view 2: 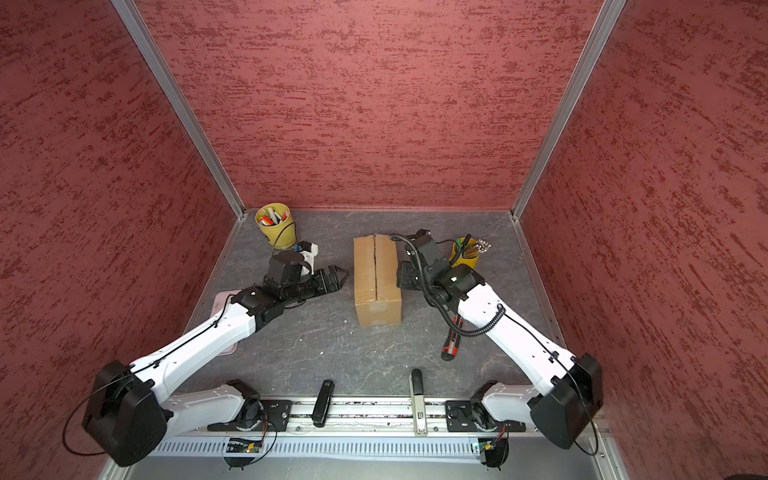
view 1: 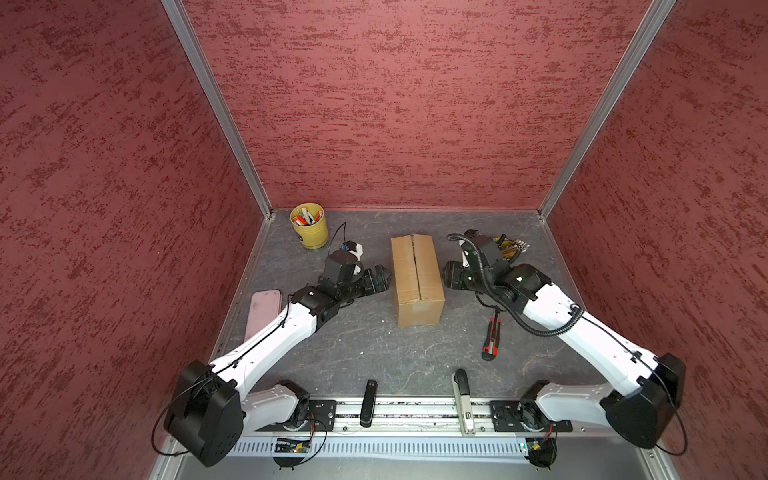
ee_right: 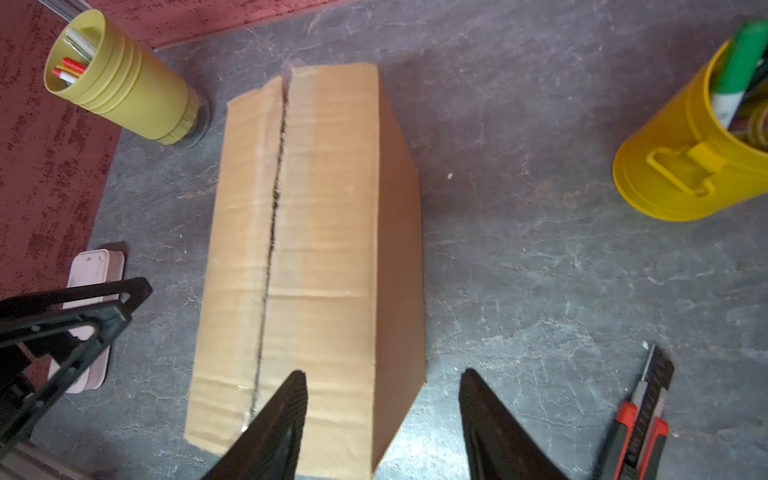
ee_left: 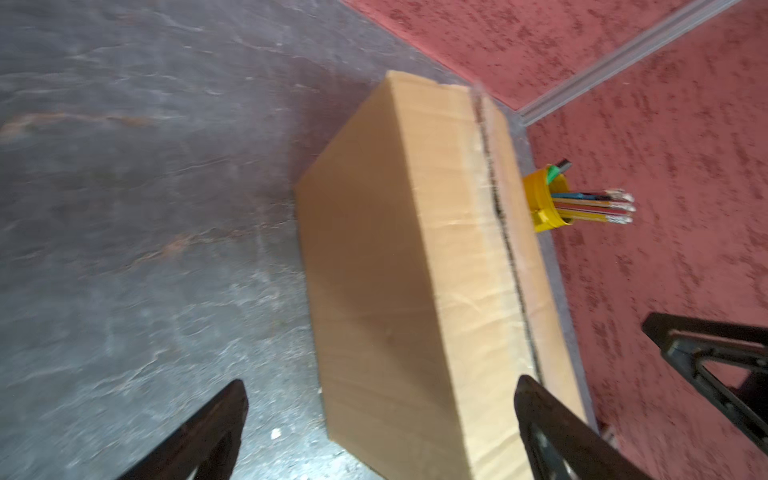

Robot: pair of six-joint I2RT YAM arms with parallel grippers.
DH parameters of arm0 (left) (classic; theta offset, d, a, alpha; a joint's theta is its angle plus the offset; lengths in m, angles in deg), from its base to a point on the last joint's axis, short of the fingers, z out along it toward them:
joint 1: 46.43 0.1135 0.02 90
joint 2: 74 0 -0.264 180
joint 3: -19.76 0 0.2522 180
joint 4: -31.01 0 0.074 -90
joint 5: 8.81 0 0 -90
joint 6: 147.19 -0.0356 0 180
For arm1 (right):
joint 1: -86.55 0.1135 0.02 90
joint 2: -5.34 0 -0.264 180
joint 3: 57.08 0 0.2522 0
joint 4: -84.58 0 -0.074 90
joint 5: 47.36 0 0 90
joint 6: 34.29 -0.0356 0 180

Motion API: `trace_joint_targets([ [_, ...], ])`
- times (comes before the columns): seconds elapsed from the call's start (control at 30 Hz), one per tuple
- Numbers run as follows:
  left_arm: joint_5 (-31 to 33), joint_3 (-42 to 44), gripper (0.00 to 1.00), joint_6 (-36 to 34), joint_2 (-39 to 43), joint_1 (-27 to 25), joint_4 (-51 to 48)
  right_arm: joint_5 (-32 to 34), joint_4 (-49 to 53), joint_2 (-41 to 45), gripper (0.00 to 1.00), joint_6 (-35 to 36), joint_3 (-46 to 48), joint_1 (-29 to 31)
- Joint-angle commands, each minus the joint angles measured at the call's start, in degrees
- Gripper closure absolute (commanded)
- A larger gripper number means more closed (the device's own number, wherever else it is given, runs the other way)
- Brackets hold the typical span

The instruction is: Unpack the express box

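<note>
Two things lie nearest on the grey surface (view 1: 365, 345): a red-and-black utility knife (view 1: 490, 337) on the right and a pink case (view 1: 263, 307) at the left edge. Past them, in the middle of the surface, stands the express box (view 1: 417, 278). Its long sides face left and right, its top flaps lie flat, and a dark ragged line runs along the centre seam. The left claw (ee_left: 380, 380) sits just beside the box's left side, spread wide and gripping nothing. The right claw (ee_right: 383, 374) is close at the box's right side with its jaws partly apart, one finger over the box top and the other over bare surface, and it holds nothing. Farthest back, a yellow cup of pens (view 1: 309, 226) stands near the left corner, and a yellow pencil cup (view 2: 464, 255) stands to the right of the box.
</note>
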Motion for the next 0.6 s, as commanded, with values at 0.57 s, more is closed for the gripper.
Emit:
trace_joint_targets([
  [0.57, -10.20, -2.27, 0.00, -1.49, -17.08, 0.85, 16.07, 8.97, 8.21, -19.41, 0.31, -0.88, -17.55, 4.45],
])
